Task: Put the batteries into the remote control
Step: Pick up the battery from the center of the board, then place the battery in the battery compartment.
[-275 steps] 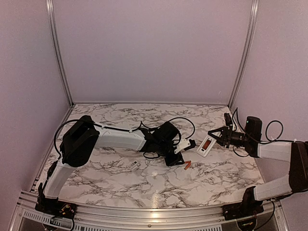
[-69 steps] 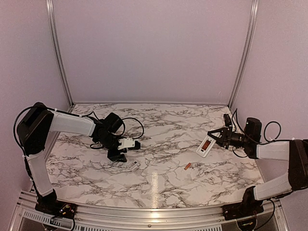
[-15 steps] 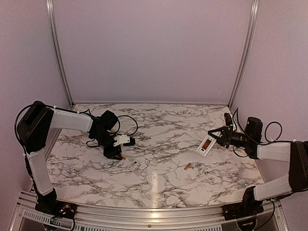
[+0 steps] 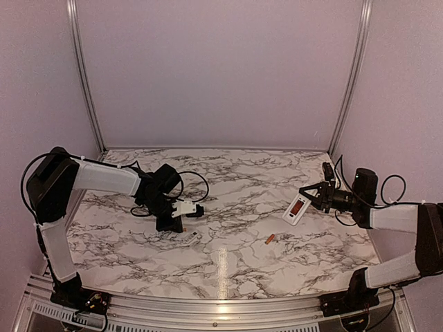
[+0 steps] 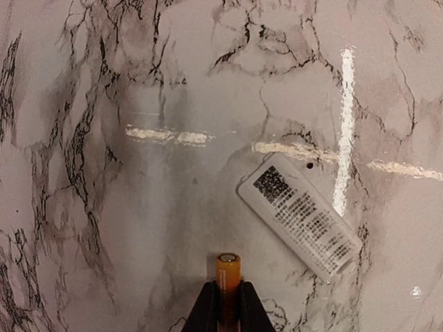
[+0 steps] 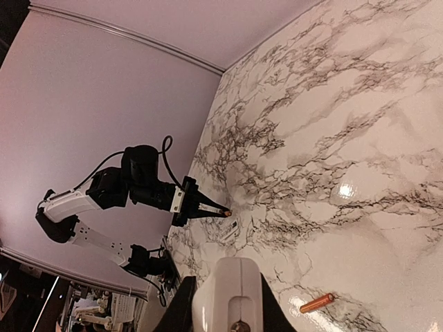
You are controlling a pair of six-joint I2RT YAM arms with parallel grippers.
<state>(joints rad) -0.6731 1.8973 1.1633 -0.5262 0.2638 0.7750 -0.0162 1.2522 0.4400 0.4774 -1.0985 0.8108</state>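
Left gripper (image 5: 228,308) pinches one battery (image 5: 228,271) at lower centre of its wrist view, near the cover (image 5: 299,216). Right gripper (image 4: 307,198) clamps the remote (image 4: 295,208) at centre right. The second battery (image 4: 270,239) lies on the table (image 4: 228,180) below it. Recommended: carry the cell across level, check polarity, and seat it squarely in the bay.

Lab test cell: plain panel walls (image 4: 221,69), aluminium framing (image 4: 82,76), marble-patterned tabletop (image 4: 228,242).
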